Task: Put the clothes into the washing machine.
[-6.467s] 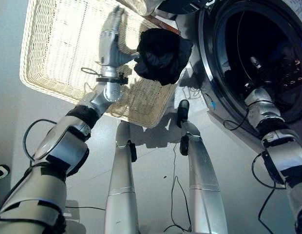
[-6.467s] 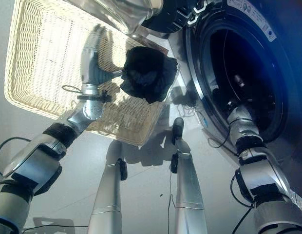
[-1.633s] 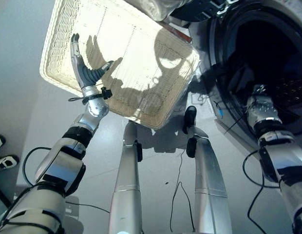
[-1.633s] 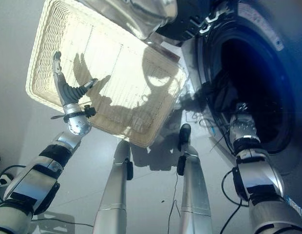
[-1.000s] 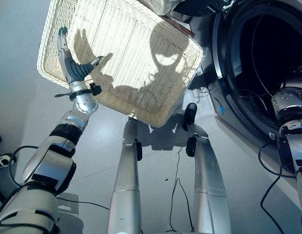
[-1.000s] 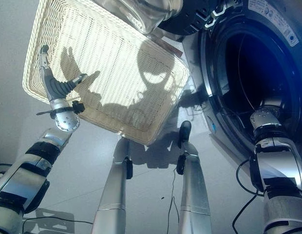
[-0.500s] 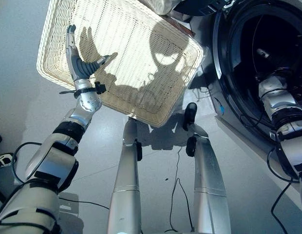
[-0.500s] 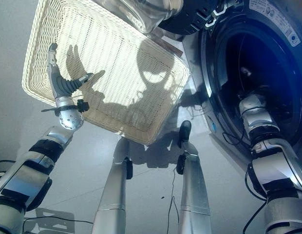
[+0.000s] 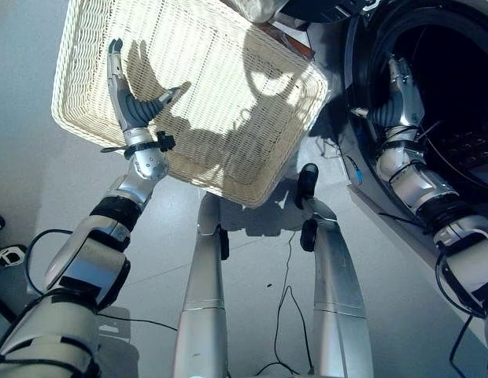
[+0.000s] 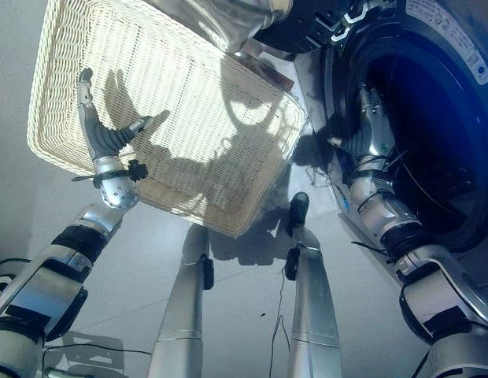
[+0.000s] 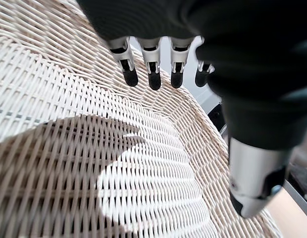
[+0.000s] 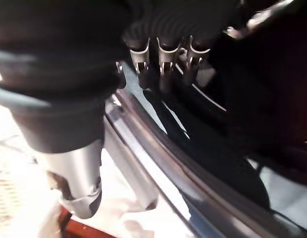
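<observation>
Black garment gone from cream wicker basket (image 9: 228, 87) into dark round washer drum (image 9: 456, 79); right hand (image 9: 397, 102) withdrawn to door rim, fingers straight, left hand (image 9: 130, 102) spread over basket — prob. done.

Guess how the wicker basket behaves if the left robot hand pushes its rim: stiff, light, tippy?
The basket is tightly woven wicker with a thick rim, so likely stiff. It holds nothing and light shines through the weave, so probably light and quick to slide on the smooth floor. Wide and shallow, so unlikely to tip. Left robot hand hovers open over it.
</observation>
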Tool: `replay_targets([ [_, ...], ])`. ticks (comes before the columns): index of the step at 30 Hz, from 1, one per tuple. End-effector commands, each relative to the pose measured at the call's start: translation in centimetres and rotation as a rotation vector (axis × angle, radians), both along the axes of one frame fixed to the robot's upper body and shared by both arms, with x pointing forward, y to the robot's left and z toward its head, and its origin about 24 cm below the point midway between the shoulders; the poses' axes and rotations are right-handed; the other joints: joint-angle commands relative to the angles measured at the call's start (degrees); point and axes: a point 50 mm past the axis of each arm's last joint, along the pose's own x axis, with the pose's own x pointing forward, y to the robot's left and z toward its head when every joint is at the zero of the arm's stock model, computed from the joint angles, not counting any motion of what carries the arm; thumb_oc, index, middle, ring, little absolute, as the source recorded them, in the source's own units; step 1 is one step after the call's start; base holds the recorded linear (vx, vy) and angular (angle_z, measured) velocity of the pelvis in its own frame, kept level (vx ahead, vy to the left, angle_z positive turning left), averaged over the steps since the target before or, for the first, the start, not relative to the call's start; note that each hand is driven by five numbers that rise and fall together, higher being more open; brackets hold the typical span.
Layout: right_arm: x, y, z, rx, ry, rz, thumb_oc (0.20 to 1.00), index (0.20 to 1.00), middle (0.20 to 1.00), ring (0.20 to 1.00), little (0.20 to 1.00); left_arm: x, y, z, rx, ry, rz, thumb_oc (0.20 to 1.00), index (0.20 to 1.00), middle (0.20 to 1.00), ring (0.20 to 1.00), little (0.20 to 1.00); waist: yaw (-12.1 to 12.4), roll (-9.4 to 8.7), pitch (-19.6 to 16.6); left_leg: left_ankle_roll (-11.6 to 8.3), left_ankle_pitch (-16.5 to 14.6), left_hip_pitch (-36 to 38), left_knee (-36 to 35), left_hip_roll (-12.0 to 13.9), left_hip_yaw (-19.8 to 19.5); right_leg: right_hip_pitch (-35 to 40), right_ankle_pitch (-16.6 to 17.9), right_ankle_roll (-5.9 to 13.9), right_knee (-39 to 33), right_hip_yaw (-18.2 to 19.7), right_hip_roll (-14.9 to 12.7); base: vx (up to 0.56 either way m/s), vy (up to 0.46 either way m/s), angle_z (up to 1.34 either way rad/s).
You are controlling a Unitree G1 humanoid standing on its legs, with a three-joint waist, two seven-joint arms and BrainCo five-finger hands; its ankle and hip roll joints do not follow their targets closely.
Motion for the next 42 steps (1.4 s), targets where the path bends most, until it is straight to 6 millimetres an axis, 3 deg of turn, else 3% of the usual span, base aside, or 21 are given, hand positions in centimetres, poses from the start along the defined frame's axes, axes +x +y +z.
replay_targets([
  [1, -1.4, 1.6, -3.9, -0.038, 0.04, 0.113, 1.0, 1.0, 1.0, 1.0, 1.0, -0.3, -0.2, -1.1, -0.044, -0.01, 0.0, 1.0, 1.0, 1.0, 1.0, 1.0, -0.6, -1.49, -0.4, 4.5, -10.8, 4.9, 9.4, -4.5, 5.3, 8.7, 9.2, 2.25, -14.0, -1.1, 6.8, -0.01, 0.047, 0.0],
  [3, -1.9, 1.8, -5.4, -0.045, 0.087, 0.13, 1.0, 1.0, 1.0, 1.0, 1.0, -0.6, -0.2, -2.5, -0.057, 0.026, -0.001, 1.0, 1.0, 1.0, 1.0, 1.0, -0.8, -1.59, -0.4, 4.5, -10.8, 6.8, 9.2, -4.3, 5.8, 10.2, 9.2, 2.23, -14.1, -0.9, 6.9, -0.02, 0.048, 0.0],
  [7, -3.6, 2.1, -11.0, -0.012, 0.26, 0.176, 1.0, 1.0, 1.0, 1.0, 1.0, -1.2, 0.5, -6.9, -0.081, 0.196, -0.035, 1.0, 1.0, 1.0, 1.0, 1.0, -1.1, -2.13, -0.4, 4.5, -10.9, 14.9, 7.0, -4.4, 6.3, 17.9, 9.5, 2.46, -16.4, -0.8, 6.4, -0.04, 0.022, -0.1],
  [11, -5.5, 2.0, -16.0, 0.005, 0.453, 0.199, 1.0, 1.0, 1.0, 1.0, 1.0, -2.9, 0.7, -13.2, -0.114, 0.462, -0.15, 1.0, 1.0, 1.0, 1.0, 1.0, -0.2, -2.01, -0.4, 4.45, -10.4, 25.8, 2.4, -4.1, 6.2, 28.5, 9.9, 3.11, -20.3, -1.6, 5.1, -0.03, -0.02, -0.18],
  [12, -6.0, 1.8, -17.2, 0.014, 0.503, 0.206, 1.0, 1.0, 1.0, 1.0, 1.0, -3.6, 0.6, -15.0, -0.105, 0.531, -0.165, 1.0, 1.0, 1.0, 1.0, 1.0, 0.2, -1.84, -0.4, 4.46, -10.3, 28.8, 1.3, -4.0, 6.2, 31.3, 9.9, 3.28, -21.2, -2.0, 4.7, 0.0, -0.031, -0.12],
  [13, -7.0, 1.5, -19.2, 0.024, 0.587, 0.204, 1.0, 1.0, 1.0, 1.0, 1.0, -5.0, 0.4, -18.0, -0.117, 0.65, -0.202, 1.0, 1.0, 1.0, 1.0, 1.0, 0.9, -1.47, -0.4, 4.46, -10.6, 34.5, -0.5, -4.0, 6.1, 37.0, 9.5, 3.54, -22.6, -2.1, 4.1, 0.0, 0.0, 0.0],
  [14, -7.1, 1.4, -19.3, 0.025, 0.593, 0.204, 1.0, 1.0, 1.0, 1.0, 1.0, -5.1, 0.4, -18.2, -0.115, 0.659, -0.203, 1.0, 1.0, 1.0, 1.0, 1.0, 1.0, -1.43, -0.4, 4.47, -10.3, 34.8, -0.8, -4.0, 6.0, 37.3, 9.7, 3.57, -22.9, -2.2, 4.0, 0.01, -0.025, 0.09],
  [17, -9.1, 0.9, -22.6, 0.098, 0.726, 0.18, 1.0, 1.0, 1.0, 1.0, 1.0, -7.8, 0.1, -22.6, -0.134, 0.842, -0.241, 1.0, 1.0, 1.0, 1.0, 1.0, 1.9, -1.08, -0.9, 4.38, -10.5, 43.5, -3.8, -3.9, 5.8, 46.5, 9.5, 4.15, -25.7, -2.1, 2.8, 0.07, -0.009, 0.13],
  [21, -12.5, 0.0, -26.6, 0.224, 0.907, 0.152, 1.0, 1.0, 1.0, 1.0, 1.0, -12.0, 0.1, -27.6, -0.137, 1.102, -0.289, 1.0, 1.0, 1.0, 1.0, 1.0, 2.4, -0.94, -6.9, 4.0, -10.4, 51.0, -8.4, -3.4, 6.2, 55.1, 9.2, 4.67, -30.0, -2.6, 1.7, 0.14, 0.003, 0.06],
  [24, -14.5, -0.3, -28.7, 0.291, 1.021, 0.128, 1.0, 1.0, 1.0, 1.0, 1.0, -14.7, 0.3, -30.1, -0.146, 1.257, -0.318, 1.0, 1.0, 1.0, 1.0, 1.0, 2.3, -1.11, -10.7, 4.02, -10.4, 55.1, -10.2, -3.0, 6.2, 59.7, 9.0, 4.71, -31.6, -2.7, 1.6, 0.2, -0.016, 0.09],
  [28, -18.7, -1.5, -33.0, 0.568, 1.31, 0.008, 1.0, 1.0, 1.0, 1.0, 1.0, -19.1, 1.2, -33.2, -0.28, 1.469, -0.341, 1.0, 1.0, 1.0, 1.0, 1.0, 2.7, -1.32, -16.8, 4.18, -10.8, 60.2, -11.9, -2.3, 6.3, 65.2, 8.5, 4.7, -33.2, -2.9, 1.6, 0.21, -0.015, 0.07],
  [29, -18.9, -1.6, -33.1, 0.584, 1.319, 0.0, 1.0, 1.0, 1.0, 1.0, 1.0, -19.2, 1.2, -33.3, -0.282, 1.476, -0.342, 1.0, 1.0, 1.0, 1.0, 1.0, 2.7, -1.33, -16.9, 4.18, -10.9, 60.4, -11.9, -2.3, 6.3, 65.5, 8.4, 4.7, -33.3, -3.0, 1.6, 0.21, -0.014, 0.04],
  [30, -21.3, -2.1, -35.0, 0.7, 1.461, -0.086, 1.0, 1.0, 1.0, 1.0, 1.0, -20.9, 1.3, -34.3, -0.311, 1.562, -0.344, 1.0, 1.0, 1.0, 1.0, 1.0, 3.0, -1.42, -18.9, 4.21, -11.1, 61.6, -12.3, -2.2, 6.4, 67.1, 8.4, 4.71, -34.1, -3.3, 1.5, 0.12, -0.012, 0.02],
  [31, -21.6, -2.2, -35.2, 0.709, 1.472, -0.094, 1.0, 1.0, 1.0, 1.0, 1.0, -21.1, 1.3, -34.4, -0.313, 1.569, -0.343, 1.0, 1.0, 1.0, 1.0, 1.0, 3.1, -1.42, -19.0, 4.2, -11.2, 61.7, -12.3, -2.2, 6.5, 67.3, 8.4, 4.71, -34.2, -3.3, 1.5, 0.2, -0.017, 0.04],
  [32, -23.8, -2.4, -36.5, 0.804, 1.573, -0.173, 1.0, 1.0, 1.0, 1.0, 1.0, -22.6, 1.4, -35.4, -0.336, 1.66, -0.334, 1.0, 1.0, 1.0, 1.0, 1.0, 3.3, -1.4, -20.5, 4.24, -11.4, 62.8, -12.6, -2.1, 6.6, 68.6, 8.4, 4.64, -34.9, -3.5, 1.5, 0.14, -0.01, 0.04],
  [38, -29.1, -2.7, -38.8, 1.079, 1.809, -0.404, 1.0, 1.0, 1.0, 1.0, 1.0, -26.5, 1.8, -37.4, -0.467, 1.877, -0.272, 1.0, 1.0, 1.0, 1.0, 1.0, 3.6, -1.09, -23.8, 4.3, -12.6, 66.4, -13.0, -1.7, 7.5, 72.7, 7.9, 4.17, -36.5, -3.3, 1.3, 0.14, 0.006, 0.01],
  [42, -30.9, -2.6, -39.2, 1.164, 1.867, -0.472, 1.0, 1.0, 1.0, 1.0, 1.0, -27.3, 1.6, -37.7, -0.471, 1.908, -0.264, 1.0, 1.0, 1.0, 1.0, 1.0, 3.4, -0.7, -25.2, 4.34, -13.2, 67.7, -13.2, -1.5, 8.0, 73.9, 7.5, 3.95, -36.9, -2.9, 1.3, 0.11, 0.015, -0.03],
])
